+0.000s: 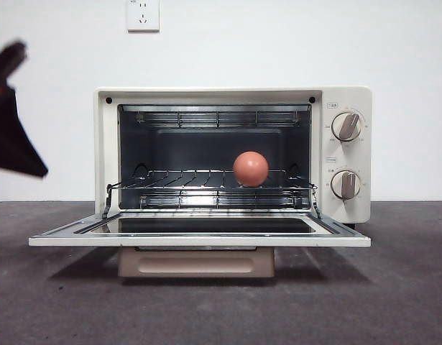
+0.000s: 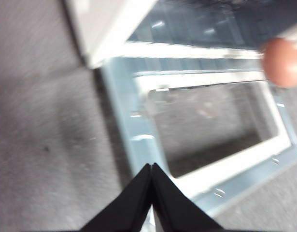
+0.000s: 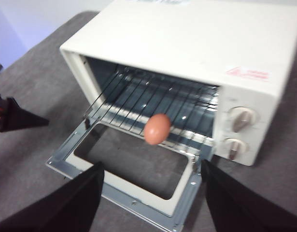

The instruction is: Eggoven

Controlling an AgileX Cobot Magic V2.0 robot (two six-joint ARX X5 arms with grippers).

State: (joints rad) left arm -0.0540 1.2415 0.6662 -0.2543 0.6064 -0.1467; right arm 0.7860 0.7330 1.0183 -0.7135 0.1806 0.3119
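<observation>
The cream toaster oven stands with its glass door folded down flat. A reddish-brown egg rests on the wire rack inside, right of middle and near the rack's front edge. My left gripper is shut with nothing in it, hovering over the door's left front corner; it shows as a dark shape at the left edge of the front view. My right gripper is open and held high in front of the oven, looking down on the egg.
Two knobs sit on the oven's right panel. The beige door handle hangs below the open door. The oven stands on a dark grey table against a white wall with a socket.
</observation>
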